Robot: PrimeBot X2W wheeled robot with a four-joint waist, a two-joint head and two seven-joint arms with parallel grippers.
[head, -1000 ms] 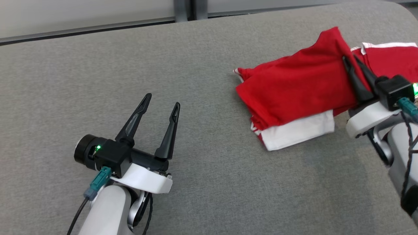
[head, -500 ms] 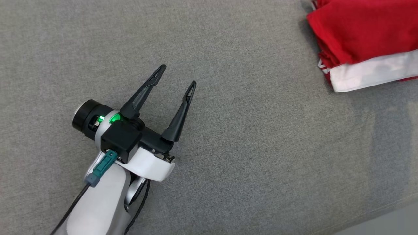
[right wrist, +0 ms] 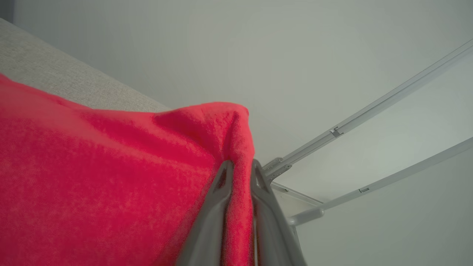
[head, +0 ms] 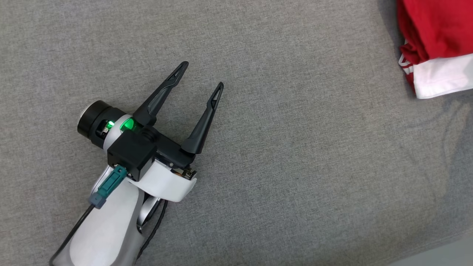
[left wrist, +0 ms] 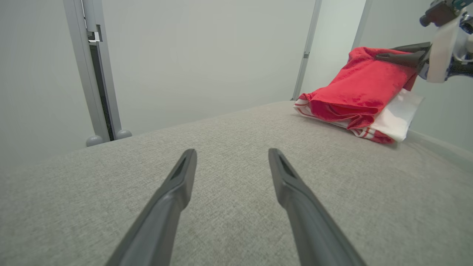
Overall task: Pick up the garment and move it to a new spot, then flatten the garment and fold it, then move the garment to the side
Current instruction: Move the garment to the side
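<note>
You hold the garment (head: 432, 33), red and white, at the bench's (head: 295, 147) right end, one raised fold clamped in the right tool (right wrist: 241, 168); left tool (head: 203, 75), spread and empty, sits well apart to its left.

The left gripper (head: 202, 75) has dark tapered fingers (head: 162, 88), a black housing (head: 131, 153), green light (head: 127, 125), teal connector (head: 108, 186), white forearm (head: 107, 229).

Your left hand (head: 202, 75) sits low on your left side, its two fingers (head: 160, 92) spread wide and pointing up and to the right, with the pale forearm (head: 107, 229) below it. Your right hand (right wrist: 241, 165) has its fingers pressed close together, pinching the garment (right wrist: 111, 177).
</note>
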